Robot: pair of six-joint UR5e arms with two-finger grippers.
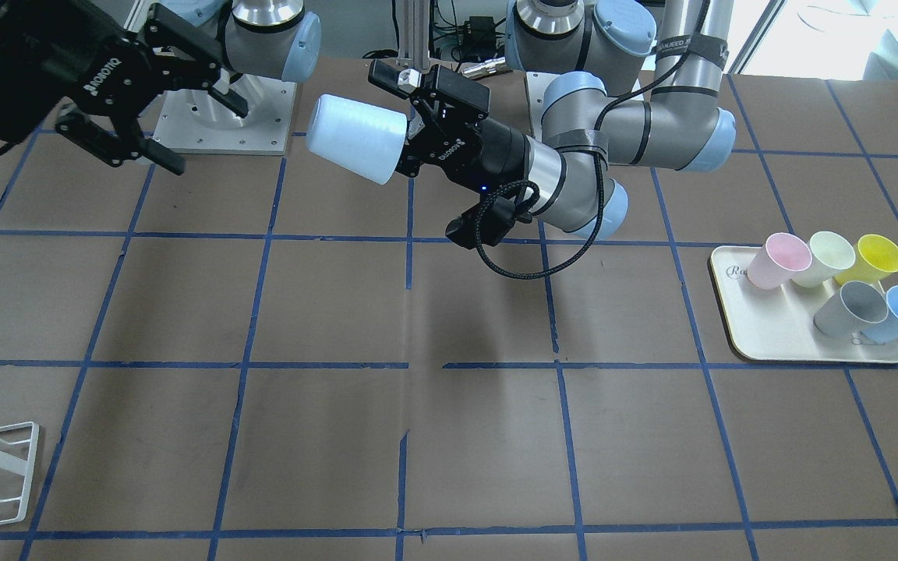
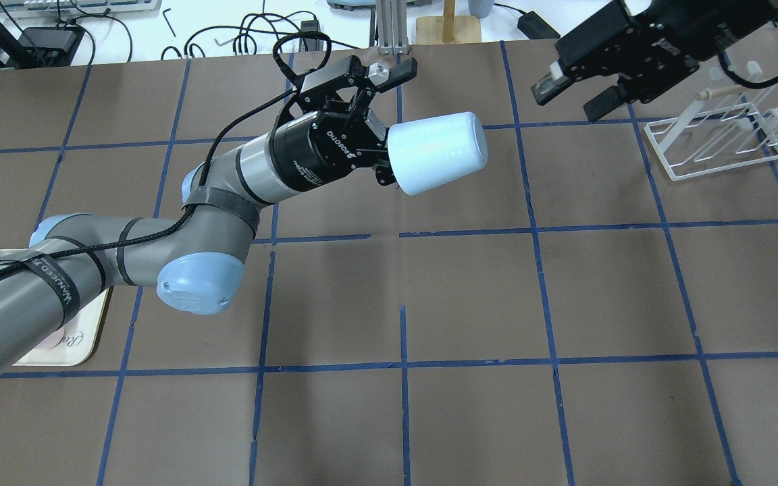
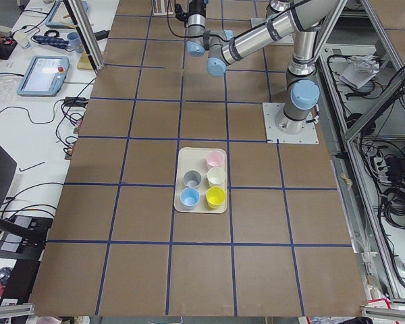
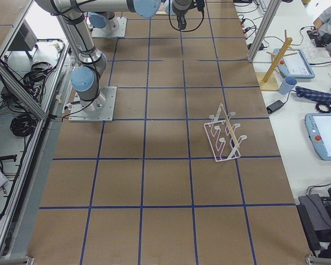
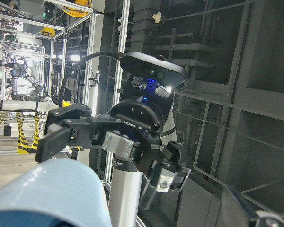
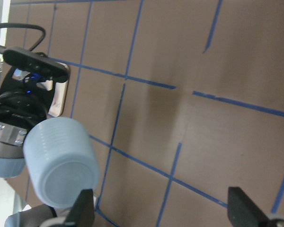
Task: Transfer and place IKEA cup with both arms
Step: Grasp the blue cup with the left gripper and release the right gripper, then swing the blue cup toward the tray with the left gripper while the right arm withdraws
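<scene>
Now, as things stand:
IKEA cup (image 2: 437, 152): on its side in the air above the table (image 2: 470, 304), rim end on one left finger, not yet clamped, closed base pointing away.
Left fingers (image 2: 381, 177): still wide open, closing on the cup's rim.
Right gripper (image 2: 575, 91): well apart from the cup's base, facing it.
Right fingers (image 1: 160, 158): spread wide, nothing between them.
Tray (image 1: 761, 335): five more cups, far behind the left fingers.

Table (image 1: 449, 436) (brown): tray (image 1: 768, 335), seemingly wire rack (image 2: 720, 145)

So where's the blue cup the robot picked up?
The IKEA cup is mid-air over the table's middle, sideways on one finger of the left gripper, with the open right gripper nearby.
</scene>
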